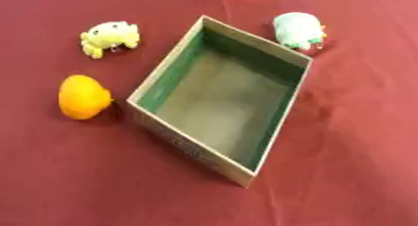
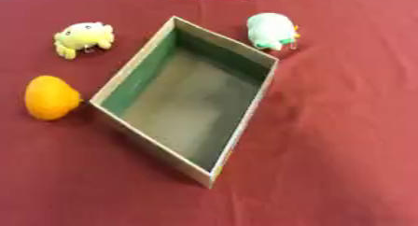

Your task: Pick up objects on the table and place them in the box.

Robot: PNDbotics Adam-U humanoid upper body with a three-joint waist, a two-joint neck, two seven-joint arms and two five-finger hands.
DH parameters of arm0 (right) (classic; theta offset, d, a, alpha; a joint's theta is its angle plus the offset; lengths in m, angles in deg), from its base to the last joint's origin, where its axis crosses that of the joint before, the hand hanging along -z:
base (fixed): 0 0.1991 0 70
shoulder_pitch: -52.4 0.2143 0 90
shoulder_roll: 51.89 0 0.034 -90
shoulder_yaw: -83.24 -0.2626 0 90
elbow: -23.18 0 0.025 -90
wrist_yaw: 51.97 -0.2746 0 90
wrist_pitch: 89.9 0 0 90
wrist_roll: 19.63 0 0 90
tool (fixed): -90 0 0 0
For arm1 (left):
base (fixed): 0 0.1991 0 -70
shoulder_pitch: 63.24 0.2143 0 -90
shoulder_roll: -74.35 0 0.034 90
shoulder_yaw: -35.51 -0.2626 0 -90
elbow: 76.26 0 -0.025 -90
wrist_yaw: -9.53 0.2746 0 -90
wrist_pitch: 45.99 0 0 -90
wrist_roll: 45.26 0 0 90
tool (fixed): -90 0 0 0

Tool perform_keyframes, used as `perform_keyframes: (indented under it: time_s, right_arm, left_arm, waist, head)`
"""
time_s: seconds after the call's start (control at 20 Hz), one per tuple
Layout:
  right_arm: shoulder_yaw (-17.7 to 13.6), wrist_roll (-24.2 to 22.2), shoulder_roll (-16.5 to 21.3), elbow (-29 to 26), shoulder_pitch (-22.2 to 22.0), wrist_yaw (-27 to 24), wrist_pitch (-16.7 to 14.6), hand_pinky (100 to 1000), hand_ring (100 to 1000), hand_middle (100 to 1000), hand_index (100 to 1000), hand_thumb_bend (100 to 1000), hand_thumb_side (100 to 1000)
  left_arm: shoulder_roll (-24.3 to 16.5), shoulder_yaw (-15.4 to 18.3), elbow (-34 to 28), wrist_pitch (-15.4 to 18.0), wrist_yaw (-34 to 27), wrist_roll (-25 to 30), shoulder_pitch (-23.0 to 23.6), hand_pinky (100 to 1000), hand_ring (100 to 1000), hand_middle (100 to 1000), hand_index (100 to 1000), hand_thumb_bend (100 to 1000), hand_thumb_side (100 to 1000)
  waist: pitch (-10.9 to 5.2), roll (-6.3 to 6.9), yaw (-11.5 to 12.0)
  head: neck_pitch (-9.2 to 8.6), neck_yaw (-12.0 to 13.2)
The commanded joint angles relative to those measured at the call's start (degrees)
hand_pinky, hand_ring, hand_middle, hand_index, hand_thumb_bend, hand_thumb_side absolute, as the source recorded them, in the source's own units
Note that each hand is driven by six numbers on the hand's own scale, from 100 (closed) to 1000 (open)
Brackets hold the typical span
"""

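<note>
Neither hand shows, so their state cannot be told; left of the empty green-lined cardboard box point(image 1: 282, 108), the smooth orange fruit-shaped object point(image 1: 83, 97) looks light, best cupped around its middle.

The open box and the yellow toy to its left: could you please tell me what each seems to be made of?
The open rectangular box looks like cardboard: thin, flat tan walls with a matte finish, and a green lining on the inner sides. The yellow toy looks like soft plush fabric: fuzzy, rounded outline with no shine, though its exact cloth cannot be told. The red covering beneath both looks like cloth, since it shows soft creases.
</note>
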Motion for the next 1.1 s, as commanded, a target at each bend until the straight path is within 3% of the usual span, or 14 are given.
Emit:
perform_keyframes:
  time_s: [0.05, 0.35, 0.65, 1.1]
  right_arm:
    - [1.31, -2.63, 1.56, 3.79, 3.54, 2.38, 1.78, 852, 827, 780, 928, 100, 1000]
    - [4.26, -7.58, -5.26, 11.84, 11.6, 7.23, 3.31, 865, 832, 782, 932, 100, 1000]
    - [7.29, -11.9, -9.84, 19.66, 19.33, 11.8, 2.53, 861, 843, 799, 924, 100, 1000]
    - [10.66, -13.85, -16.02, 32.13, 26.11, 19.47, -4.32, 881, 868, 827, 926, 100, 1000]
  left_arm:
    - [-1.83, -0.19, -1.14, -0.08, -0.37, 0.68, -0.72, 559, 551, 717, 764, 100, 545]
    - [-1.76, -0.62, -1.14, -0.13, -0.83, 1.58, -1.07, 560, 552, 717, 761, 100, 542]
    - [-1.85, -0.39, -1.14, -0.04, -0.86, 1.58, -2.01, 561, 552, 717, 761, 100, 541]
    - [-1.65, -0.74, -1.14, 0.0, -1.24, 1.99, -2.17, 561, 552, 717, 760, 100, 542]
  waist:
    - [-1.49, 0.15, 0.37]
    - [-1.96, 0.57, 1.47]
    - [-1.72, 0.13, 2.65]
    - [-1.73, 0.05, 3.15]
  head:
    - [-0.19, -0.68]
    - [-0.24, -1.58]
    - [-0.61, -2.76]
    - [-1.26, -4.97]
